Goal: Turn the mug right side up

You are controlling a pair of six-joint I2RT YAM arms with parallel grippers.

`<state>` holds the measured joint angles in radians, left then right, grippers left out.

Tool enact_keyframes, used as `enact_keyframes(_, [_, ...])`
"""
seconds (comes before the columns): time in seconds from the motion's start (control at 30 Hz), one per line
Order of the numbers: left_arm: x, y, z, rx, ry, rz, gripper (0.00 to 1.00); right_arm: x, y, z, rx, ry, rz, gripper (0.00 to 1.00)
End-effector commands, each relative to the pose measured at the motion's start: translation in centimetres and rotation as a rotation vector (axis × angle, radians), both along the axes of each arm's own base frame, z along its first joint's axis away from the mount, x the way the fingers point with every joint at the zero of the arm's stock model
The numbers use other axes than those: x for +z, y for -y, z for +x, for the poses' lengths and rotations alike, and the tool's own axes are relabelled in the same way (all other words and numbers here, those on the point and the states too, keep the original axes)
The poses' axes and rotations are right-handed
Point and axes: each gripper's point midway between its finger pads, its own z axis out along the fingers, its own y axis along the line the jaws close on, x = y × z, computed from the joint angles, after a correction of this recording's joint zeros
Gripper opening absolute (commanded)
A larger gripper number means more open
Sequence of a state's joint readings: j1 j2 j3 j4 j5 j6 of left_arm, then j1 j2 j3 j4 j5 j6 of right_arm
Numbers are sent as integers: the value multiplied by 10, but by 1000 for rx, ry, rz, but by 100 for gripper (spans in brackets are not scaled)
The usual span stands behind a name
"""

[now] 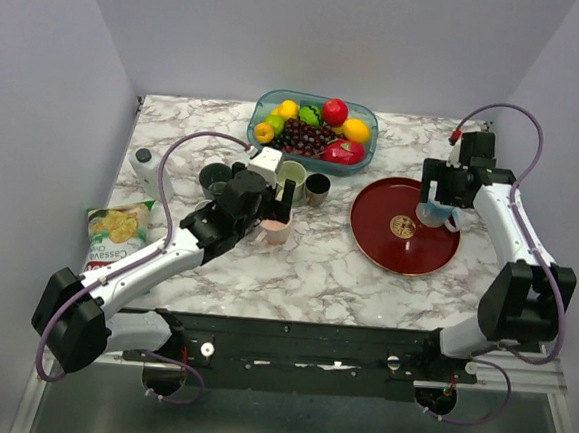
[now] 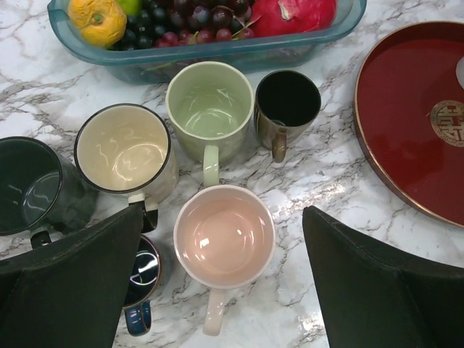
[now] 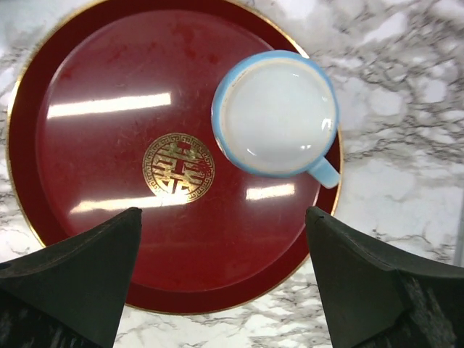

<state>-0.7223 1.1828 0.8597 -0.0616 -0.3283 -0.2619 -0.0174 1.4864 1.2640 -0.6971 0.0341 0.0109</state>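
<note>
A light blue mug (image 3: 275, 114) stands on the right part of the red plate (image 3: 109, 130), handle to the lower right. Its top face is flat white ringed in blue; I cannot tell if that is its mouth or its base. It also shows in the top view (image 1: 436, 216). My right gripper (image 3: 222, 214) is open and empty above the plate, just short of the mug (image 1: 439, 200). My left gripper (image 2: 223, 217) is open, its fingers above an upright pink mug (image 2: 225, 235), not touching it (image 1: 272, 218).
Upright mugs cluster around the pink one: cream (image 2: 123, 148), pale green (image 2: 210, 101), dark brown (image 2: 288, 101), dark grey-green (image 2: 29, 185) and a small blue one (image 2: 141, 270). A teal fruit tray (image 1: 313, 124) stands behind. A snack bag (image 1: 116, 228) lies at the left.
</note>
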Motion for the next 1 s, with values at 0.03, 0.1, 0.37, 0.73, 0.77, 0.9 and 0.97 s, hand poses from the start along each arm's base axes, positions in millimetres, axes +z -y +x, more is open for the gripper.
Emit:
enact_keyframes(0.03, [4,7,10,-54,-6,-19,99,-34,-1,1,-24,-141,77,100])
enact_keyframes(0.1, [7,6,13,-52,0,-34,99,-38,9,1,-54,-155,58,100])
enact_keyframes(0.37, [-2,-5,19,-34,-30,-76,99,-37,32,-1,-96,-147,-49,100])
enact_keyframes(0.73, [-9,-8,24,-40,-59,-91,99,-59,46,12,-62,-140,-132,96])
enact_keyframes(0.77, [-9,-8,24,-40,-59,-91,99,-60,44,14,-53,-132,-127,96])
enact_keyframes(0.9, [-12,-10,24,-33,-63,-94,99,-65,38,18,-1,-119,-107,96])
enact_keyframes(0.97, [-12,-12,23,-31,-62,-95,99,-70,31,16,28,-129,-79,96])
